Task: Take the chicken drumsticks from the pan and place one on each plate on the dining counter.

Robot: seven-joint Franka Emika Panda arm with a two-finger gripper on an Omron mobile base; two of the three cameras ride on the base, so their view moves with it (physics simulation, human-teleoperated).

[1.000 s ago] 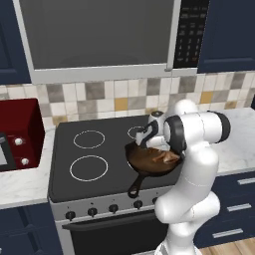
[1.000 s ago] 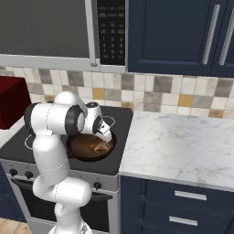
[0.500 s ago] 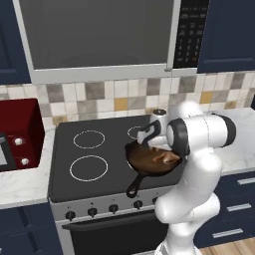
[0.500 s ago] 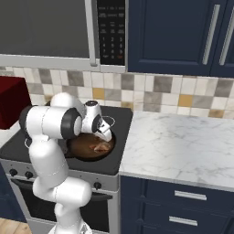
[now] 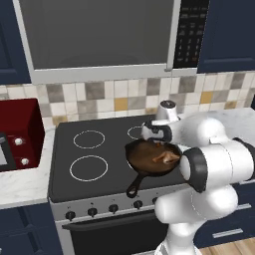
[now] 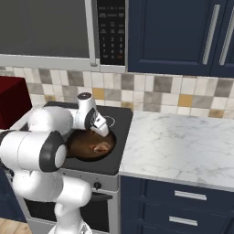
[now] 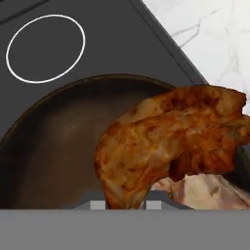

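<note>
One pan (image 5: 149, 158) sits on one stove (image 5: 89, 164). Two chicken drumsticks can be seen: a reddish-brown one (image 7: 166, 141) held in the gripper above the pan and a paler one (image 7: 210, 191) lying in it (mostly hidden beneath the first). Three white burner rings (image 5: 88, 168) can be counted on the stovetop. One microwave (image 5: 99, 35) hangs above.

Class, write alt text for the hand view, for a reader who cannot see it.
A reddish-brown drumstick looms close to the camera, held in the gripper above a dark pan, with a paler drumstick partly hidden under it. The pan sits on a black stovetop with a white burner ring; white marble counter shows at upper right.
</note>
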